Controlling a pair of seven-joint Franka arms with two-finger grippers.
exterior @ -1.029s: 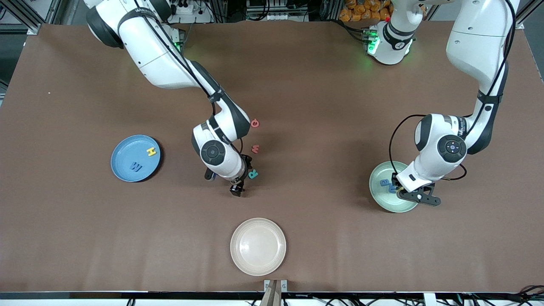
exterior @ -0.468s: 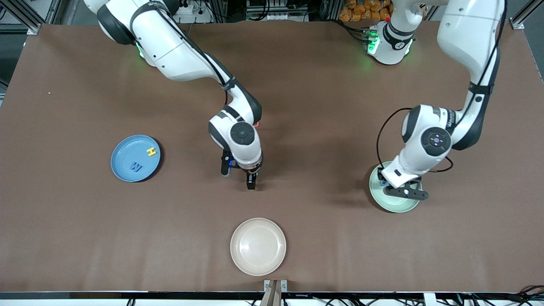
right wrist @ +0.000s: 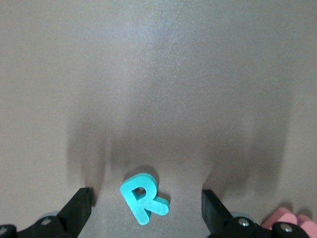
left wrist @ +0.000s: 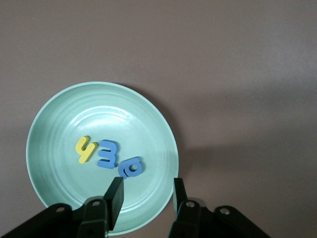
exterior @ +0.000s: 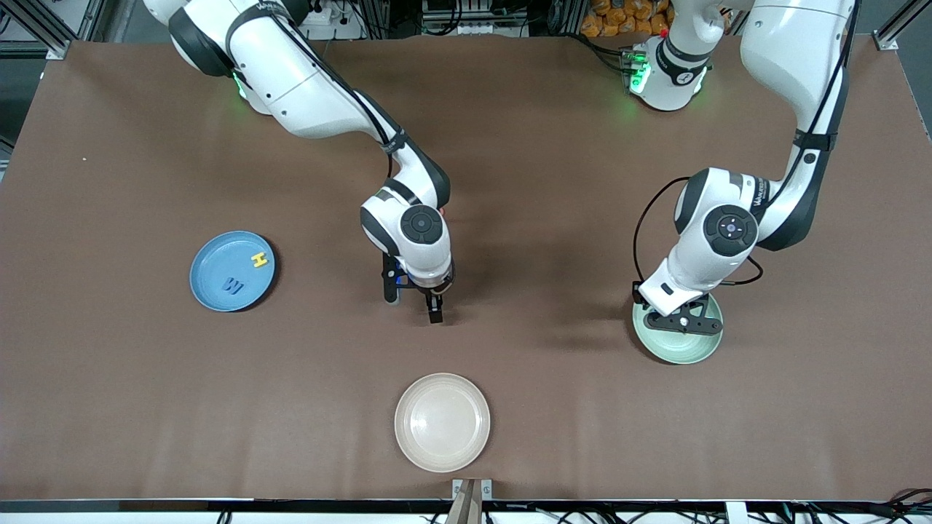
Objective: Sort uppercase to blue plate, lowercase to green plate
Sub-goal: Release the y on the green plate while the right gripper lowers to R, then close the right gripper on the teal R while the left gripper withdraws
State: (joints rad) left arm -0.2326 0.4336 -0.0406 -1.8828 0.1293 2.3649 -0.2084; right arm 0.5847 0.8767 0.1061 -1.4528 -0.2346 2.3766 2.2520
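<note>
The teal R [right wrist: 143,197] lies flat on the brown table [exterior: 553,182] near its middle. Only the right wrist view shows it; in the front view the right arm's wrist covers it completely. In that wrist view the R sits between the two fingers of the right gripper [right wrist: 147,208], which are spread wide and do not touch it. A pink-red foam piece [right wrist: 287,222] appears at the edge of the same view, just beside one finger; its shape cannot be read.

The green plate [left wrist: 101,156] stands toward the left arm's end of the table. The left wrist view shows three lowercase letters in it, lying in a row and close together: a yellow h [left wrist: 84,148], a blue m [left wrist: 108,155] and a blue a [left wrist: 132,168]. In the front view the left arm hides these letters, and only part of the plate is seen. The left gripper [left wrist: 146,192] hangs over the edge of this plate with its jaws partly apart and nothing between them; the blue a is just beside one fingertip in the view.

The blue plate [exterior: 211,291] is toward the right arm's end of the table and shows only in the front view. It holds a yellow H [exterior: 258,260] and a blue W [exterior: 233,285], a little apart.

A cream plate [exterior: 442,422] lies nearer to the front camera than the right gripper.
</note>
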